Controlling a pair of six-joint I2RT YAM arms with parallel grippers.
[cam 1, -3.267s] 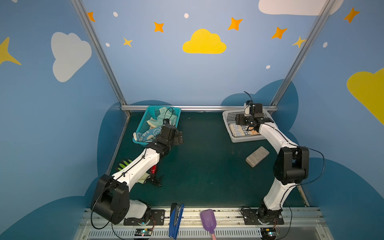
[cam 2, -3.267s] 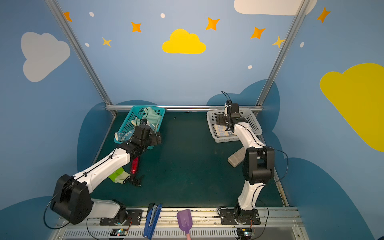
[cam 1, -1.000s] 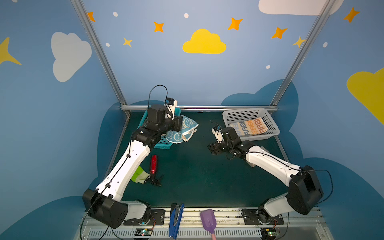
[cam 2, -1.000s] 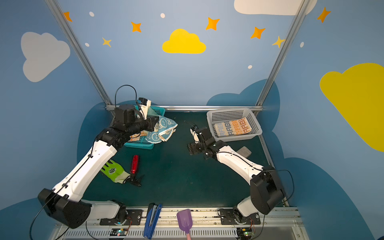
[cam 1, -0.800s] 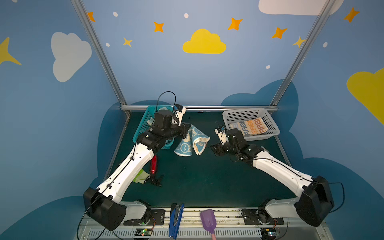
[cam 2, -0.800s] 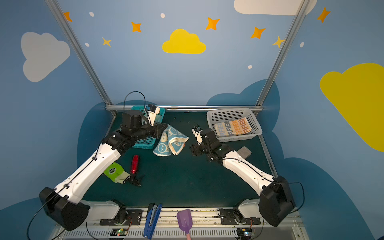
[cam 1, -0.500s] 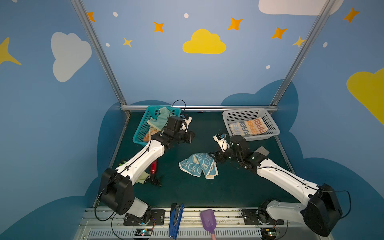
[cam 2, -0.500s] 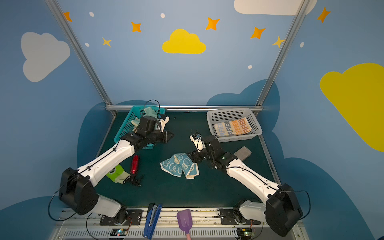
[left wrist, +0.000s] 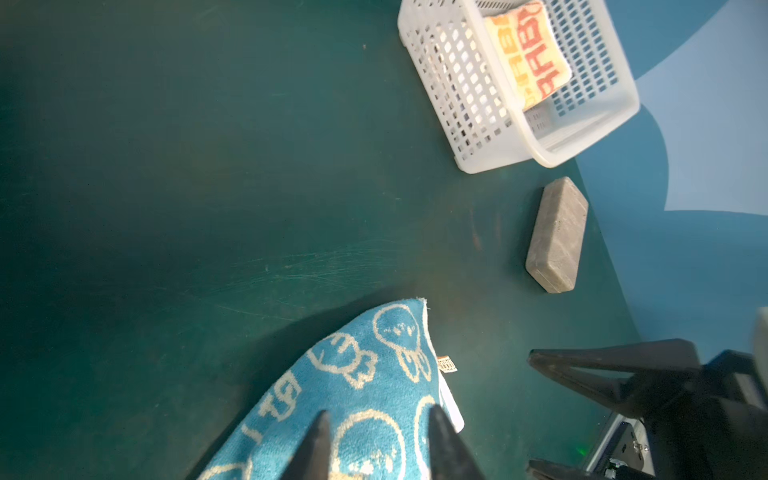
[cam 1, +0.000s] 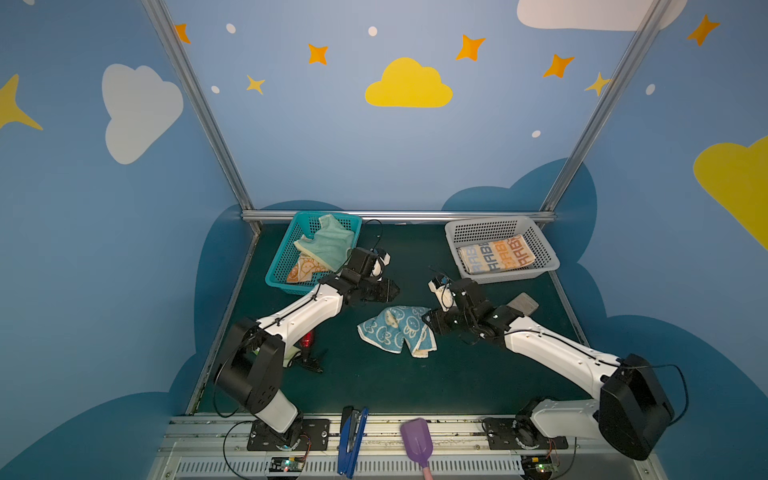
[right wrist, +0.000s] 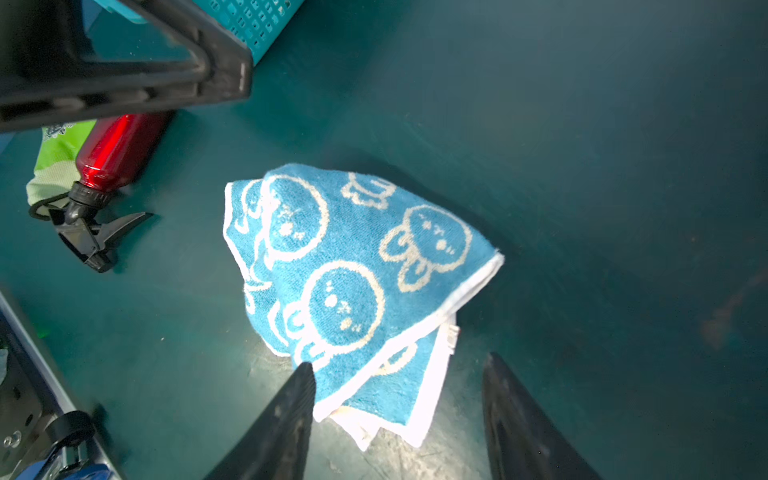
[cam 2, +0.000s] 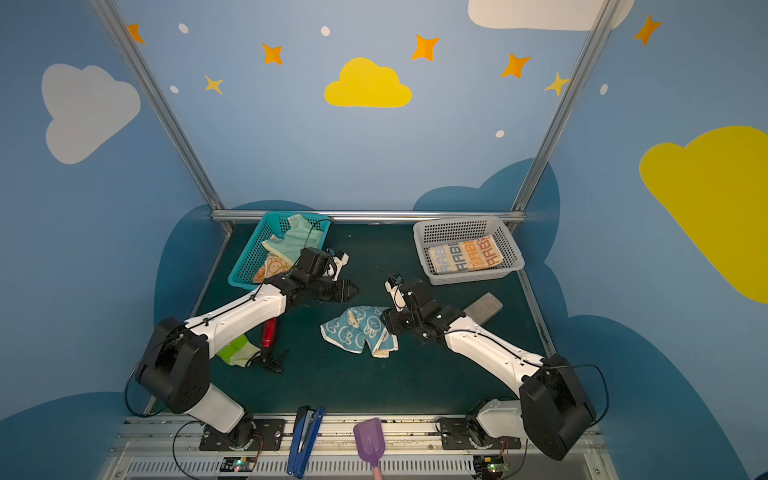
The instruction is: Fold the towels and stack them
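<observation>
Item in hand: blue rabbit towel (cam 1: 395,332), lying rumpled and half doubled over near the middle of the desk (cam 1: 415,257), not yet flat. Left gripper (cam 1: 390,289) is hovering just beyond the towel's far edge, fingers parted and holding nothing. Right gripper (cam 1: 428,322) is sitting at the towel's right edge, fingers spread wide above the cloth with nothing between them yet. Lettered towel (cam 1: 494,253) is resting folded in the white basket (cam 1: 498,222) at the far right corner. Mint-green towel (cam 1: 330,245) and orange rabbit towel (cam 1: 301,270) are waiting in the teal basket (cam 1: 286,245) at the far left corner. Step, by my reading: spreading out the second towel for folding. The next move is probably calling for each gripper to take a corner and pull the cloth flat. The right wrist view is showing the stacked white hems and the gap between the fingers (right wrist: 299,386), which the top views are too distant to settle. The left wrist view is showing a small label at the towel's edge, and the grey block (left wrist: 557,237) by the white basket.
</observation>
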